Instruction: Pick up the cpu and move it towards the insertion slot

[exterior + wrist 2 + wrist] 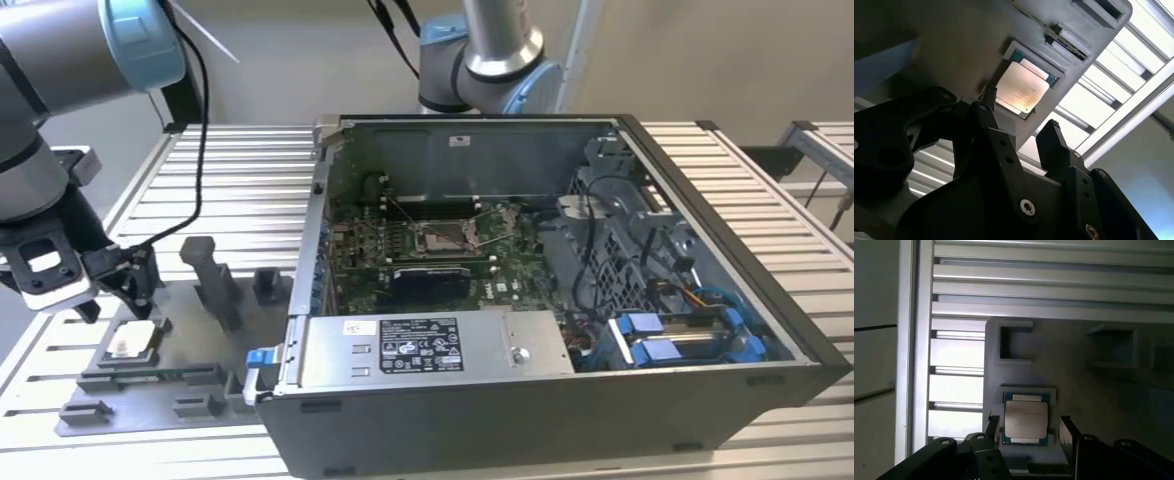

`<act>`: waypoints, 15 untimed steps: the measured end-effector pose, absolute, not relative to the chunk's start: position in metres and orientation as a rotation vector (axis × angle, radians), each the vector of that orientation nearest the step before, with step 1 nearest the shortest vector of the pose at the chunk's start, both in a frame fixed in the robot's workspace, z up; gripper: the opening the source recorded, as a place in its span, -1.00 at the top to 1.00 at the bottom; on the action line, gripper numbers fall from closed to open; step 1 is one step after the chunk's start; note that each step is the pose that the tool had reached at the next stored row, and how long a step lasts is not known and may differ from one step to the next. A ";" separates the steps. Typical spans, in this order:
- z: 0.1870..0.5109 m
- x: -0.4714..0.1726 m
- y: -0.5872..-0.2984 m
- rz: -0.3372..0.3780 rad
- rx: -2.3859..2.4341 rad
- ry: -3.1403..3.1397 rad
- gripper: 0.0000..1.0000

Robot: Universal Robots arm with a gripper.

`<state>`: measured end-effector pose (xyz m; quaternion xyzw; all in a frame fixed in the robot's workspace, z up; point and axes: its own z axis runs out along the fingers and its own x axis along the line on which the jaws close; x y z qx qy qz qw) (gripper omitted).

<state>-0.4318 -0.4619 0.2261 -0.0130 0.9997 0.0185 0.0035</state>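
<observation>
Hovering over the small flat silvery square cpu, the black hand has its fingers apart either side of it; chip's sitting in a pocket of the grey plastic tray. Close off-centre and I reckon it tilts or jams in there.

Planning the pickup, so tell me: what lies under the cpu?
The cpu sits in a square recess of the grey tray. The recess floor beneath it is hidden by the chip.
</observation>
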 end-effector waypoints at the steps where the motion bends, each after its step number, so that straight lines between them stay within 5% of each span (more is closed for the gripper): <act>1: 0.224 -0.432 -0.462 0.058 -0.041 3.134 -1.00; 15: 0.201 -0.432 -0.464 0.058 -0.041 3.134 -1.00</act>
